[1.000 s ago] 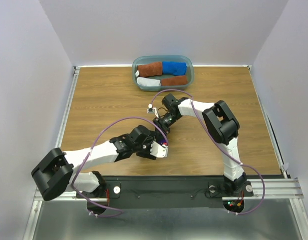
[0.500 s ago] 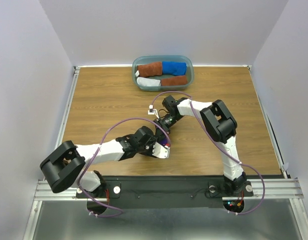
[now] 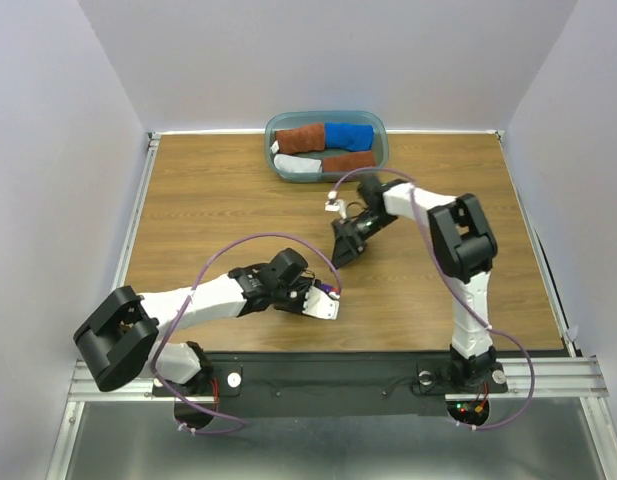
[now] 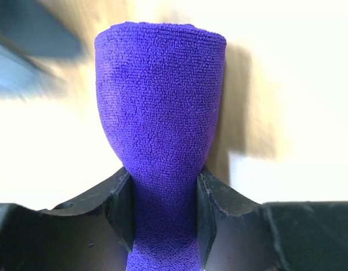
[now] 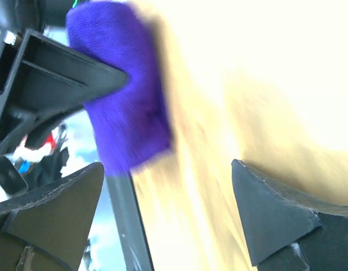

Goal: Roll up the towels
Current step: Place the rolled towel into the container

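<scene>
The white-and-black left arm (image 3: 213, 298) stretches low along the counter's near edge, its left gripper (image 4: 163, 186) pinching a deep purple fuzzy towel (image 4: 161, 101), while the right arm (image 3: 458, 240) folds toward the centre, right gripper (image 5: 168, 166) spread apart.

A deep purple towel (image 4: 159, 113), tightly rolled, is pinched around its middle by the left gripper (image 4: 162, 192). A rust-brown towel (image 3: 300, 137), a blue towel (image 3: 348, 135) and a pale grey towel (image 3: 298, 166) are laid rolled in the tub (image 3: 385, 146).
</scene>
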You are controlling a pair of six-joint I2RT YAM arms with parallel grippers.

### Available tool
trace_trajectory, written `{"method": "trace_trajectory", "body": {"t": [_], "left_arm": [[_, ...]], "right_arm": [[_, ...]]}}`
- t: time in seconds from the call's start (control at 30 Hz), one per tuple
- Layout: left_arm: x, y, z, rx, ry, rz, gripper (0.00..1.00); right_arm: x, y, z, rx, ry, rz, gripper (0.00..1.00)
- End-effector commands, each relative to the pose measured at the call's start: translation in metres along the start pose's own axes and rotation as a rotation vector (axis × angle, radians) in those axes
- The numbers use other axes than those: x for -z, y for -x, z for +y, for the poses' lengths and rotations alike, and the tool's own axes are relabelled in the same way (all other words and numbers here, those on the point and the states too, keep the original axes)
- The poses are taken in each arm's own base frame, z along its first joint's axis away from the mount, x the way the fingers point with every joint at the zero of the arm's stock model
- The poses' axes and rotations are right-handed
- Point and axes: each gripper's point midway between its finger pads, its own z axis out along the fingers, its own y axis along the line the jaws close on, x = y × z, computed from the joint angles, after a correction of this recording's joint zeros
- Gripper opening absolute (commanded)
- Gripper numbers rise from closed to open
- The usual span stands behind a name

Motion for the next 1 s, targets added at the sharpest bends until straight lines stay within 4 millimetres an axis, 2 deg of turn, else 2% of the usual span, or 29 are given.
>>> {"method": "trace_trajectory", "body": {"t": [0.0,0.07,0.1,0.13,0.2,0.23,0.27,0.3,0.33,0.37,0.4,0.43,0.47,0.5,0.53,0.6,0.63,0.67,0.7,0.73,0.77,0.8,0.83,0.87,0.9,0.97], "left_arm": [[0.021,0.007,-0.017,0.064,-0.125,0.009,0.0],[0.028,0.018,0.0,0.082,-0.11,-0.012,0.0],[0.031,0.018,0.004,0.103,-0.116,-0.005,0.0],[0.039,0.025,0.029,0.129,-0.071,-0.03,0.0],[0.043,0.027,0.052,0.158,-0.052,-0.033,0.0],[0.054,0.038,0.079,0.157,-0.004,-0.055,0.0],[0.061,0.033,0.1,0.182,0.04,-0.055,0.0],[0.069,0.044,0.131,0.177,0.091,-0.083,0.0],[0.065,0.035,0.132,0.195,0.084,-0.069,0.0],[0.081,0.047,0.168,0.183,0.16,-0.099,0.0],[0.076,0.035,0.187,0.204,0.177,-0.076,0.0],[0.08,0.032,0.206,0.206,0.209,-0.074,0.0],[0.085,0.037,0.241,0.198,0.263,-0.086,0.0],[0.09,0.035,0.264,0.201,0.308,-0.093,0.0],[0.097,0.026,0.304,0.219,0.384,-0.092,0.0],[0.103,0.016,0.344,0.229,0.478,-0.095,0.0],[0.126,0.015,0.381,0.209,0.604,-0.108,0.0],[0.127,0.009,0.398,0.209,0.655,-0.103,0.0],[0.116,0.003,0.42,0.201,0.713,-0.111,0.0],[0.125,-0.004,0.438,0.194,0.781,-0.101,0.0],[0.124,-0.008,0.45,0.19,0.821,-0.106,0.0],[0.113,-0.013,0.464,0.171,0.862,-0.119,0.0],[0.113,-0.016,0.474,0.158,0.896,-0.124,0.0],[0.1,-0.027,0.48,0.155,0.91,-0.117,0.0],[0.103,-0.028,0.492,0.129,0.97,-0.136,0.0],[0.097,-0.033,0.502,0.115,1.014,-0.144,0.0]], "right_arm": [[0.077,0.021,-0.003,0.04,-0.164,-0.119,1.0],[0.101,0.029,0.004,0.064,-0.19,-0.164,1.0],[0.119,0.027,0.002,0.036,-0.205,-0.193,1.0],[0.131,0.031,0.009,0.066,-0.216,-0.221,1.0],[0.148,0.029,0.014,0.065,-0.228,-0.249,1.0],[0.163,0.025,0.015,0.052,-0.24,-0.275,1.0],[0.169,0.023,0.017,0.055,-0.247,-0.287,1.0],[0.178,0.018,0.021,0.054,-0.259,-0.307,1.0],[0.182,0.016,0.022,0.055,-0.266,-0.314,1.0],[0.185,0.013,0.023,0.052,-0.273,-0.317,1.0],[0.189,0.008,0.025,0.049,-0.284,-0.322,1.0],[0.19,0.006,0.025,0.051,-0.288,-0.321,1.0],[0.19,0.004,0.027,0.05,-0.289,-0.322,1.0],[0.191,0.002,0.026,0.047,-0.293,-0.323,1.0],[0.19,-0.002,0.027,0.046,-0.295,-0.323,1.0],[0.189,-0.005,0.028,0.045,-0.294,-0.321,1.0],[0.187,-0.007,0.029,0.044,-0.285,-0.323,1.0],[0.187,-0.008,0.028,0.04,-0.281,-0.324,1.0],[0.186,-0.008,0.028,0.037,-0.278,-0.326,1.0],[0.185,-0.009,0.028,0.035,-0.271,-0.327,1.0],[0.185,-0.01,0.028,0.033,-0.27,-0.327,1.0],[0.184,-0.011,0.028,0.033,-0.268,-0.326,1.0],[0.183,-0.012,0.028,0.034,-0.266,-0.325,1.0],[0.182,-0.015,0.028,0.028,-0.261,-0.323,1.0],[0.181,-0.016,0.028,0.03,-0.26,-0.323,1.0],[0.179,-0.019,0.025,0.021,-0.257,-0.318,1.0]]}}
